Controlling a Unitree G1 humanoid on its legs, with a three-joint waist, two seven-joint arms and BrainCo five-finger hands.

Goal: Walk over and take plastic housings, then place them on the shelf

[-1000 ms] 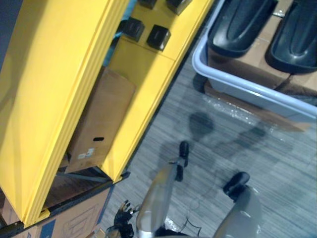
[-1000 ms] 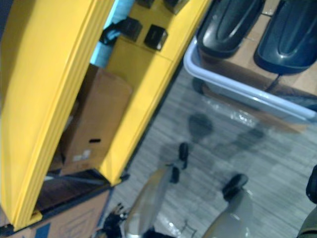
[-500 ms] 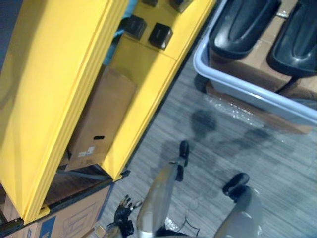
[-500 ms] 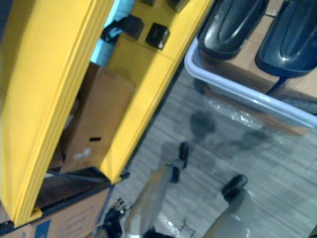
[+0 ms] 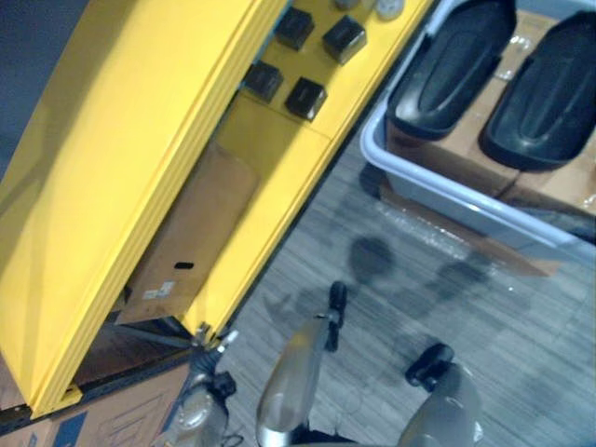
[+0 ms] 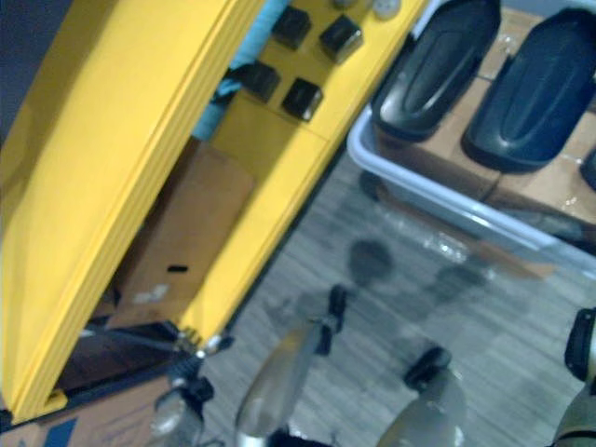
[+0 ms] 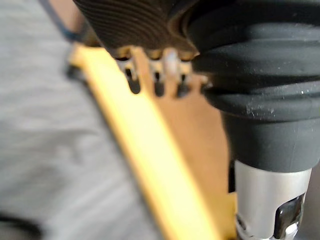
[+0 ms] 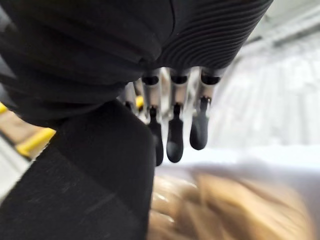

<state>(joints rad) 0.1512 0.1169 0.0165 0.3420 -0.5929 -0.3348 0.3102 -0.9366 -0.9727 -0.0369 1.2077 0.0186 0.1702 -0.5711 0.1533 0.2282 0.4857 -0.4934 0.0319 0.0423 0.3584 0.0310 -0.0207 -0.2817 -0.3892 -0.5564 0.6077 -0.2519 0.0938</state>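
Closed on a black plastic housing, right robot hand (image 8: 175, 135) partly curled; left robot hand (image 7: 171, 62) relaxed near yellow shelf (image 5: 140, 168).

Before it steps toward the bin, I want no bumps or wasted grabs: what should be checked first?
1. Right hand free: fingers partly curled, holding a black plastic housing. Not ok.
2. Left hand free: fingers relaxed, holding nothing. Ok.
3. Left hand clear of the yellow shelf: close by its lower corner; contact cannot tell.
4. Black plastic housings within reach: they lie in the pale bin, the right hand closed on one. Ok.
5. Room on the shelf: bare yellow surface beside the small black boxes. Ok.
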